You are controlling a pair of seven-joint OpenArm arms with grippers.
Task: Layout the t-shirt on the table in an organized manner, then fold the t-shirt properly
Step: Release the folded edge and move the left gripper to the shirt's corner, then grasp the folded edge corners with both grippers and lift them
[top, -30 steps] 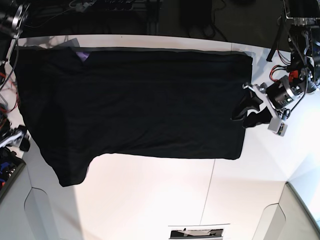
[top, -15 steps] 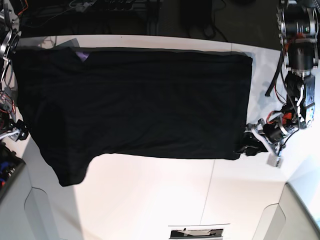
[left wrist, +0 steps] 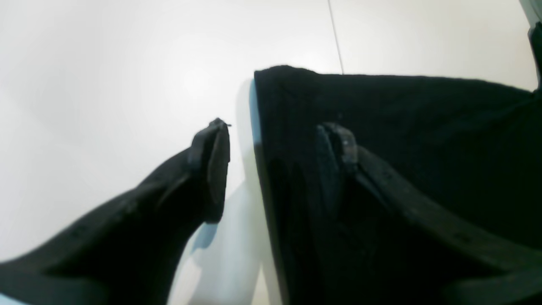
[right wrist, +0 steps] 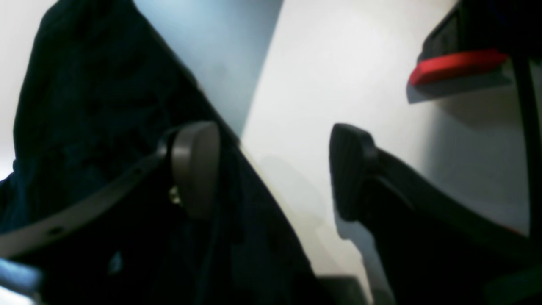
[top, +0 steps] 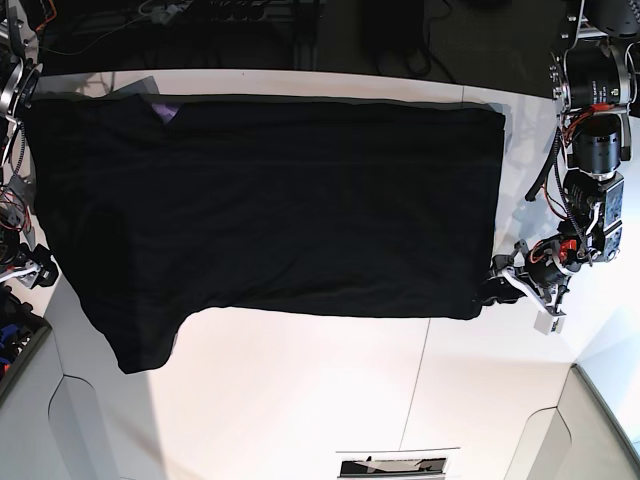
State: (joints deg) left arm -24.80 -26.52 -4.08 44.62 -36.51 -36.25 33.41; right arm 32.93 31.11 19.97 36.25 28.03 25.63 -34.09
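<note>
Clearly soft, limp t-shirt [top: 270, 205] spread on surface [top: 330, 390]; take corner hem. Left gripper [left wrist: 271, 169] fingers part open, straddling edge; right gripper [right wrist: 271, 169] fingers wide.

1 t-shirt [top: 270, 200] | 1 table [top: 330, 390] | 2 end effectors: left [left wrist: 271, 169], right [right wrist: 275, 169]

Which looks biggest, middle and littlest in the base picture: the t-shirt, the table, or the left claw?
1. The table, biggest.
2. The t-shirt.
3. The left claw, littlest.

bare table [top: 300, 400] open below the t-shirt [top: 280, 200], cables [top: 210, 12] crowd far edge
</note>
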